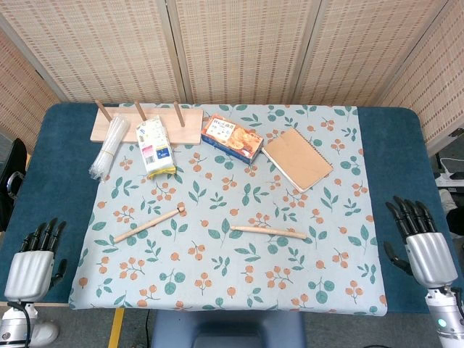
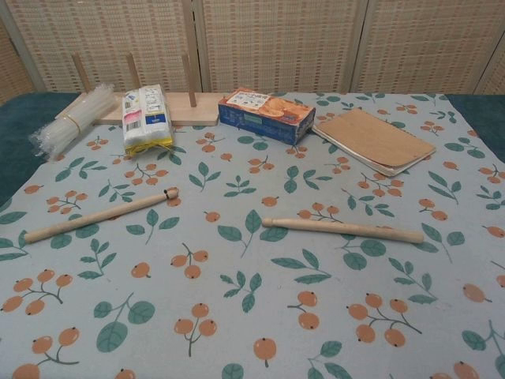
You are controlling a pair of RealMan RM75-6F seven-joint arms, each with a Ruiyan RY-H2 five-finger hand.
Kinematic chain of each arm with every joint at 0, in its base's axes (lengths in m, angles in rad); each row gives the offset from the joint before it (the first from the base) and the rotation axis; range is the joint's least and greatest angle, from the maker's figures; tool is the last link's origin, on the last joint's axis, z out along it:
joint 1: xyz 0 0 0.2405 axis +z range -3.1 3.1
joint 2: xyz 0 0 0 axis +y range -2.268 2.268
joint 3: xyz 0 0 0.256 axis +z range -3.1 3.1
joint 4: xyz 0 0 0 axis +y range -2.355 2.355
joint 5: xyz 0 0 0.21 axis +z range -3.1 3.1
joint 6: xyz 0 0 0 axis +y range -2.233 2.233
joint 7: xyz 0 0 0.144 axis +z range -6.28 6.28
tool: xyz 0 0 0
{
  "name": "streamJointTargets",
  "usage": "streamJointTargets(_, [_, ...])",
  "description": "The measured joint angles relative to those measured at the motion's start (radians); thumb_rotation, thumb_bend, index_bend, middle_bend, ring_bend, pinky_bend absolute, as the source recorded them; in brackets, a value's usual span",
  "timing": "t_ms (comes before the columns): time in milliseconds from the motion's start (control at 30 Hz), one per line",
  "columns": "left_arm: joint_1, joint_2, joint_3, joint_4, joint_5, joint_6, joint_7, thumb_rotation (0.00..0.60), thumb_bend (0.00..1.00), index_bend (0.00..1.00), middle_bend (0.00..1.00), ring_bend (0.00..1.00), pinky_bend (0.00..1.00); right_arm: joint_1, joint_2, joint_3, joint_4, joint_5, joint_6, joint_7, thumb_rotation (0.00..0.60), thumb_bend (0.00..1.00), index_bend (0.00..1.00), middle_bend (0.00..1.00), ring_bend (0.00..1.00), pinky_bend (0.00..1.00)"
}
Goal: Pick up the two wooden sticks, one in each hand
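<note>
Two wooden sticks lie on the leaf-patterned cloth [image 1: 341, 275]. The left stick [image 1: 149, 224] [image 2: 101, 215] slants up to the right, with a small knob at its upper end. The right stick [image 1: 268, 232] [image 2: 342, 230] lies nearly level near the middle. My left hand [image 1: 32, 262] rests at the table's front left corner, fingers apart and holding nothing, well left of the left stick. My right hand [image 1: 424, 246] sits at the front right edge, also empty with fingers spread, far right of the right stick. Neither hand shows in the chest view.
At the back stand a wooden peg board [image 1: 145, 125] [image 2: 170, 118], a bundle of clear straws [image 1: 109, 147] [image 2: 72, 122], a yellow-white packet [image 1: 155, 147] [image 2: 146, 118], a biscuit box [image 1: 231, 136] [image 2: 265, 115] and a brown spiral notebook [image 1: 297, 159] [image 2: 373, 140].
</note>
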Motion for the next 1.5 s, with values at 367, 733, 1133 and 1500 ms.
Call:
streamJointTargets(367, [-0.04, -0.068, 0.004, 0.039, 0.043, -0.052, -0.038, 0.6, 0.43, 0.08, 0.16, 0.1, 0.17, -0.012, 0.014, -0.004, -0.024, -0.03, 0.036, 0.021, 0.6, 0.34, 0.0, 0.0, 0.0, 0.0])
streamJointTargets(733, [-0.186, -0.301, -0.086, 0.264, -0.029, -0.196, 0.002, 0.6, 0.43, 0.19, 0.23, 0.13, 0.17, 0.027, 0.008, 0.03, -0.016, 0.002, -0.017, -0.005, 0.6, 0.34, 0.0, 0.0, 0.0, 0.0])
streamJointTargets(1133, [-0.285, -0.487, -0.134, 0.434, -0.187, -0.316, 0.088, 0.6, 0.39, 0.24, 0.27, 0.15, 0.17, 0.05, 0.001, 0.038, 0.02, 0.03, -0.061, 0.001, 0.6, 0.34, 0.0, 0.0, 0.0, 0.0])
streamJointTargets(1500, [-0.304, -0.541, -0.126, 0.494, -0.225, -0.289, 0.198, 0.6, 0.39, 0.39, 0.39, 0.2, 0.17, 0.051, 0.005, 0.029, 0.024, 0.029, -0.067, 0.012, 0.6, 0.34, 0.0, 0.0, 0.0, 0.0])
